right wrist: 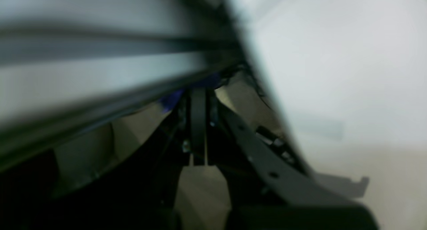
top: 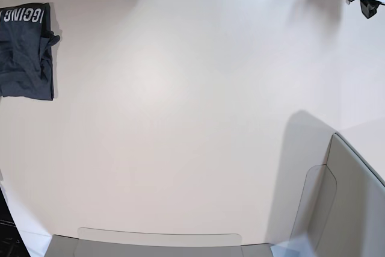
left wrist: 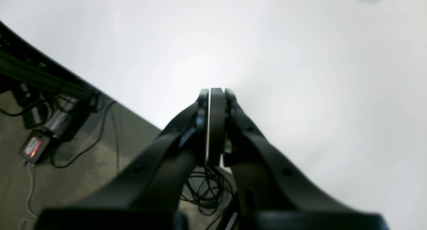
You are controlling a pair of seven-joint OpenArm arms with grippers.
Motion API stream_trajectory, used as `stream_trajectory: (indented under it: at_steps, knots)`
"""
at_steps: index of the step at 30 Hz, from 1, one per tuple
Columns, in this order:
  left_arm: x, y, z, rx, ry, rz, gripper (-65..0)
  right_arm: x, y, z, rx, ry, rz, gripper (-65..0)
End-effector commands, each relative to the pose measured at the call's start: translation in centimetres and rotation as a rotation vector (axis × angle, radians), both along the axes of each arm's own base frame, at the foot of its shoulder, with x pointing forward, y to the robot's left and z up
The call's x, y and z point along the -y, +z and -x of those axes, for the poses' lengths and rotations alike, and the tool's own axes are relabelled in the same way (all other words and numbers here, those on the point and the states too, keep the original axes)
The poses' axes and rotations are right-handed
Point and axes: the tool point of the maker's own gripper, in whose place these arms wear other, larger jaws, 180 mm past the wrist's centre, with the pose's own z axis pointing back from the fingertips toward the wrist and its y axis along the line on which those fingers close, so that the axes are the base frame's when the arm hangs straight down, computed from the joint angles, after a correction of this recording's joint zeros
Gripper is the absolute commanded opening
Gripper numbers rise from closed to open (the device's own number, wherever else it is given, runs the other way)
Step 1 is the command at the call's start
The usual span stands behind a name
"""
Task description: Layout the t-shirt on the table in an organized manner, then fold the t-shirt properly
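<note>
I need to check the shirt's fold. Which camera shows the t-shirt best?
The base view: the t-shirt lies folded at the table's left edge, white lettering up. Neither wrist view shows it clearly.

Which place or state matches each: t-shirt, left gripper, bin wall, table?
Things:
1. t-shirt
2. left gripper
3. bin wall
4. table

Places or states:
A. off-white, fills most of the base view
B. fingers shut, holding nothing
C. base view's upper left edge, folded
D. base view's lower right corner

Pairs: 1-C, 2-B, 3-D, 4-A
</note>
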Motion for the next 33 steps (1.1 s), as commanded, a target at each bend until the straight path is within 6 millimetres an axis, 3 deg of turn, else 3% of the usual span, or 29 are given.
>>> stream_trajectory:
  at_steps: [1, 4, 7, 14, 16, 19, 26, 30, 33]
  knots:
    - [0.0, 0.8, -0.6, 0.025, -0.021, -0.021, -65.0, 1.4, 0.3, -1.1, 0.028, -0.062, 0.019, -65.0]
    - [0.4, 0.5, -0.7, 0.016, -0.036, -0.011, -65.0, 6.1, 0.0, -2.7, 0.049, -0.241, 0.110, -65.0]
    - [1.0, 0.1, -0.9, 0.004, -0.059, 0.001, -65.0, 9.7, 0.0, -2.7, 0.050, -0.370, 0.179, -65.0]
    - [1.2, 0.0, -1.1, 0.000, -0.068, 0.004, -65.0, 10.5, -0.7, 3.0, -0.071, -0.328, 0.238, -65.0]
    - [1.1, -0.1, -0.7, -0.004, -0.055, 0.002, -65.0, 10.9, -0.9, 3.8, -0.072, -0.295, 0.268, -65.0]
    - [0.8, -0.6, 2.0, -0.040, 0.009, 0.014, -65.0, 12.1, -1.2, 4.8, -0.063, -0.256, 0.333, -65.0]
    - [1.0, -1.7, 7.1, -0.066, 0.187, 0.057, -65.0, 14.7, -3.2, 4.6, -0.013, -0.230, 0.479, -65.0]
    - [0.9, -2.7, 8.4, -0.097, 0.209, 0.087, -65.0, 13.8, -4.9, 6.8, -0.049, -0.127, 0.506, -65.0]
    - [1.1, -5.0, 9.9, -0.119, 0.252, 0.166, -65.0, 14.7, -6.9, 8.7, -0.094, -0.061, 0.564, -65.0]
